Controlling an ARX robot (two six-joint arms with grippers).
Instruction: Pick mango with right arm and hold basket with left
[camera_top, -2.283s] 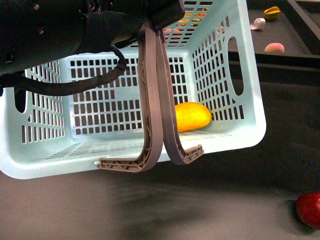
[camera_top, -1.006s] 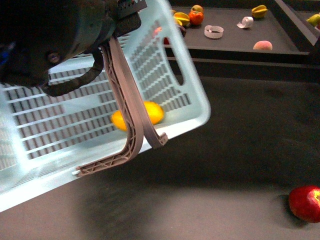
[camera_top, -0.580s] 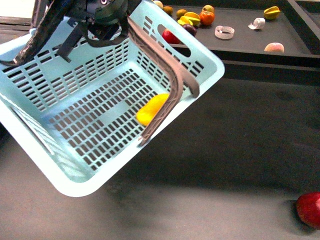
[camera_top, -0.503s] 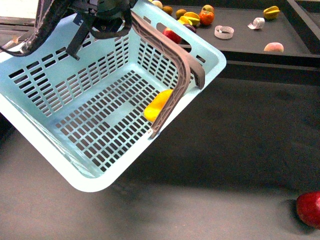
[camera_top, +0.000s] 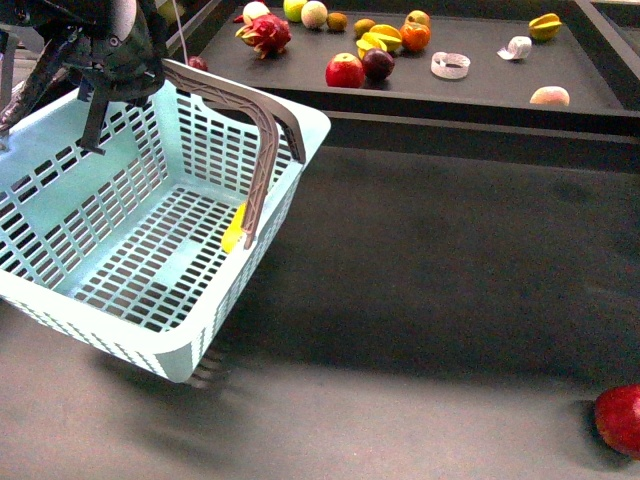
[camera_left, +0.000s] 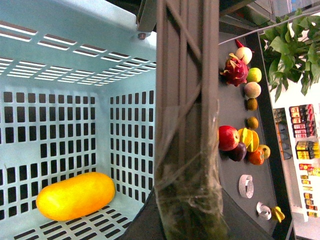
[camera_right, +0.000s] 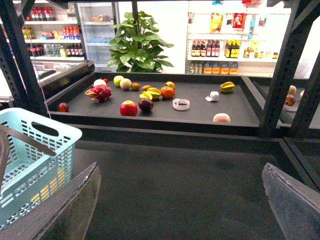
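Observation:
A pale blue slotted basket (camera_top: 60, 190) hangs tilted above the dark table at the left of the front view. My left gripper (camera_top: 110, 60) is shut on the basket's brown handle (camera_top: 262, 130) at the top left. Its wrist view has the handle (camera_left: 186, 100) running through the jaws. The yellow-orange mango (camera_left: 75, 196) lies on the basket floor against a wall. In the front view only a sliver of the mango (camera_top: 234, 232) shows behind the handle. My right gripper (camera_right: 182, 200) is open and empty over the table, to the right of the basket (camera_right: 35, 150).
A red apple (camera_top: 620, 420) lies on the table at the front right edge. Behind it, a raised dark shelf (camera_top: 480, 90) carries several fruits: a dragon fruit (camera_top: 265, 32), an apple (camera_top: 345, 70) and a starfruit (camera_top: 545, 25). A potted plant (camera_right: 140, 40) stands behind the shelf.
The basket has swung left and further from the camera, turning from close overhead to a tilted hang at the left. The mango has slid inside it and sits behind the handle.

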